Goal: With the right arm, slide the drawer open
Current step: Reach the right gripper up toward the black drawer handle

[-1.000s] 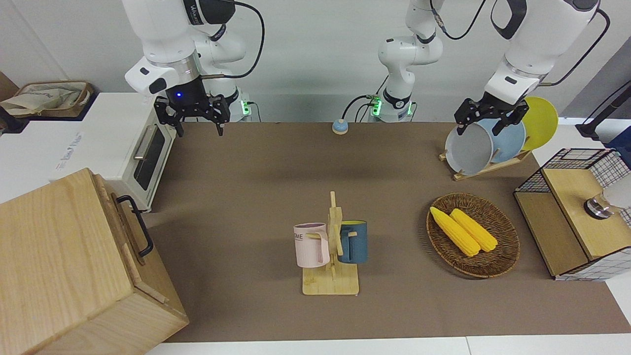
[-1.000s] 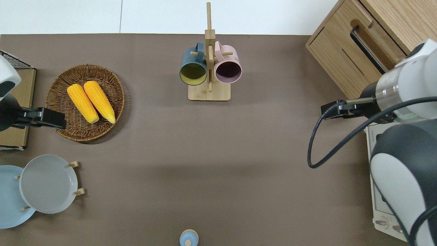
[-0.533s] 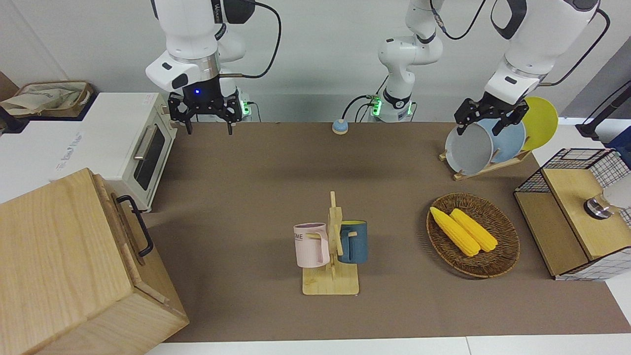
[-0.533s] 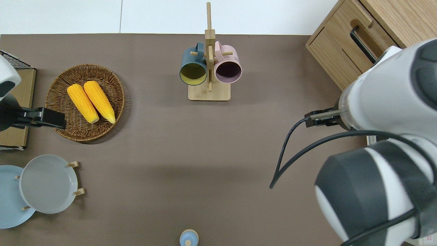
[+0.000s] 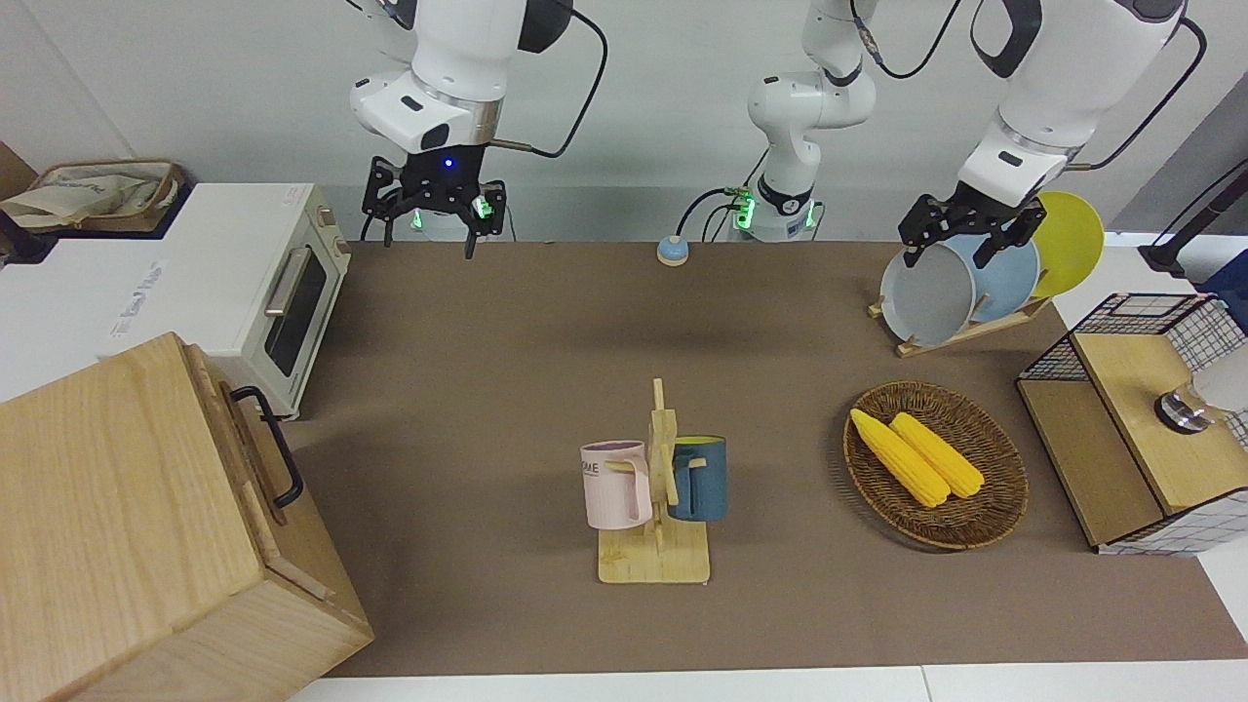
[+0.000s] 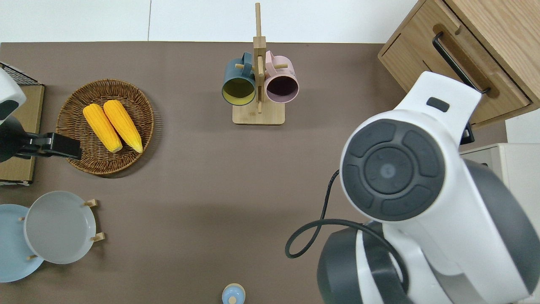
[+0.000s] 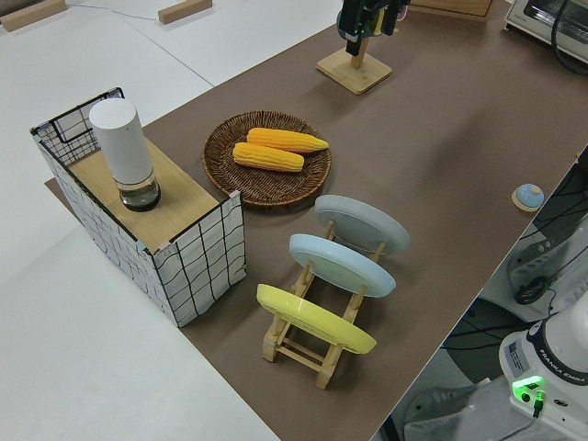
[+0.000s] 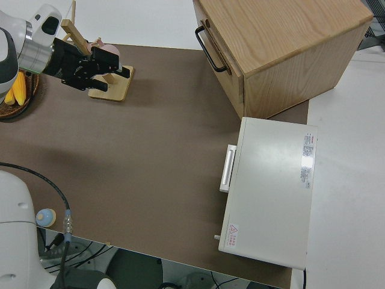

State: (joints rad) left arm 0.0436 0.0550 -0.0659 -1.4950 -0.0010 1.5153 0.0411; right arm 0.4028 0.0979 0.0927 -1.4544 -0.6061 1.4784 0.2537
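Fingers point(image 5: 471, 244) spread apart on the right gripper point(image 5: 429, 234), pinching nothing; hangs in the air with its blue light on, hidden beneath its own arm in the overhead view, so no telling exactly what lies under it. Well apart from the drawer point(image 6: 508, 93), not yet touched. Taking twelve o'clock as straight away from the robots: drawer at about two o'clock on the table, shut in the top of the pale wooden cabinet point(image 6: 485, 17), front turned toward roughly eight o'clock. Probably rigid and fairly light, but wide and shallow, so likely to bind if tugged from one end. Best taken at the middle of the black bar handle point(image 6: 460, 63), fingers closing across the bar, then drawn straight out toward eight o'clock. Smooth metal, possibly slippery, so a full closure looks wise. Contents of the drawer hidden. At ten o'clock, a wicker basket point(image 6: 67, 105) holding two corn cobs point(image 6: 112, 126) side by side. At twelve o'clock, a blue mug point(image 6: 238, 90) and a pink mug point(image 6: 282, 86) hung on a wooden mug tree point(image 6: 258, 116), both seemingly empty. At four o'clock, a white toaster oven point(image 8: 271, 186), door shut, inside unseen. At nine o'clock, a wire-mesh shelf point(image 7: 197, 253) carrying a white cylinder point(image 7: 118, 138) on top. Left gripper point(image 5: 960, 242) parked, fingers likewise apart
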